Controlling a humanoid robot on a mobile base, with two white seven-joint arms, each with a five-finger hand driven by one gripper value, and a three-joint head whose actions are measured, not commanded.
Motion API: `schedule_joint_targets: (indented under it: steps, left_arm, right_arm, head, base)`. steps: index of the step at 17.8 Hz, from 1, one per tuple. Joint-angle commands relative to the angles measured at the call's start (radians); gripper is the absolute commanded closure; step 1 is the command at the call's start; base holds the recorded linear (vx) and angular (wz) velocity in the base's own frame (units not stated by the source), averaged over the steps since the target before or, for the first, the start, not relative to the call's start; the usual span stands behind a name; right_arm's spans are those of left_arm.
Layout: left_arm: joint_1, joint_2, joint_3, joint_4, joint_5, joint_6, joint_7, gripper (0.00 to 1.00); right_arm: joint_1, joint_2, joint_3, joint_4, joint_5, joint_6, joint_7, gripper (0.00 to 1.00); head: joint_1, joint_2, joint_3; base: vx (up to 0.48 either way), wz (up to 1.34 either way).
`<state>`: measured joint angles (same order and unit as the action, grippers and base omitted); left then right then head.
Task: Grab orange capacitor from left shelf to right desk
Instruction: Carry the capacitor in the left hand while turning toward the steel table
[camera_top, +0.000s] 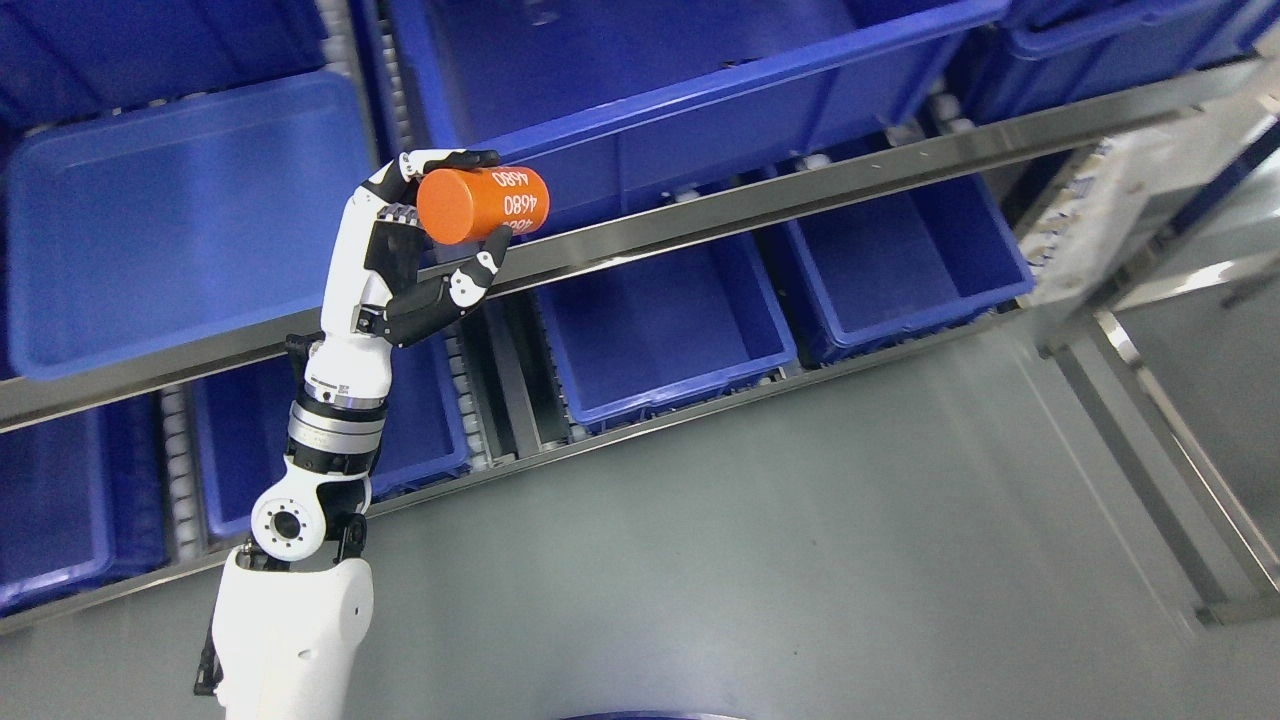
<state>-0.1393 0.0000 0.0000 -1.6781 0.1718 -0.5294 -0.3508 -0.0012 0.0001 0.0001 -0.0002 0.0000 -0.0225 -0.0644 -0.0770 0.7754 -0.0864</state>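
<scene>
The orange capacitor (484, 204) is a short orange cylinder with white print "4680" on its side. My left hand (470, 215) is shut on it, fingers over the top and thumb under it. The hand holds it in the air in front of the shelf's steel rail (700, 215), lying sideways with its flat end toward the camera. The left arm rises from the lower left of the head view. The right arm is out of view.
Blue bins fill the shelf: a large one (180, 210) at the upper left, one (660, 80) above the rail, others (660, 320) (900, 260) on the lower level. Grey floor (800, 520) lies below. A steel frame (1160, 440) stands at the right.
</scene>
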Motion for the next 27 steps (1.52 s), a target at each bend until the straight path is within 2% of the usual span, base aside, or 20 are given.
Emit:
schedule_joint_targets:
  steps: [1,2,5,10,16,20,27]
  left_arm:
    - [-0.002,0.017,0.041,-0.040,0.000,-0.044,0.000,0.99]
    - [-0.003,0.017,0.060,-0.041,0.000,-0.090,0.000,0.99]
    - [-0.003,0.017,0.034,-0.040,0.000,-0.092,0.000,0.99]
    - [-0.006,0.017,-0.145,-0.035,0.000,-0.049,0.001,0.99]
    - [-0.035,0.017,-0.207,-0.028,0.001,0.028,0.000,0.98]
    - [-0.095,0.017,-0.273,-0.025,0.012,0.071,0.000,0.98]
    - [-0.238,0.017,-0.437,-0.012,0.014,0.205,0.009,0.98]
  right_arm:
    - [0.024,-0.018,-0.011,-0.017,0.008,-0.001,0.000,0.00]
    - [0.024,-0.018,-0.011,-0.017,0.006,-0.001,0.000,0.00]
    - [0.024,-0.018,-0.011,-0.017,0.006,-0.001,0.000,0.00]
    - [0.024,-0.018,-0.011,-0.017,0.006,-0.001,0.000,0.00]
    - [0.024,-0.018,-0.011,-0.017,0.006,-0.001,0.000,0.00]
    - [0.023,-0.018,-0.011,-0.017,0.006,-0.001,0.000,0.00]
    - [0.023,-0.018,-0.011,-0.017,0.006,-0.001,0.000,0.00]
  head:
    - [0.0000,0.000,0.000]
    - [0.0000,0.000,0.000]
    - [0.0000,0.000,0.000]
    - [0.0000,0.000,0.000]
    - [0.0000,0.000,0.000]
    - [0.0000,0.000,0.000]
    - [0.0000,0.000,0.000]
  base:
    - [0.008,-0.81]
    - [0.016,-0.75]
    - [0.023,-0.75]
    - [0.026,-0.84]
    - [0.112,-0.57]
    - [0.198,-0.41]
    - [0.277,-0.25]
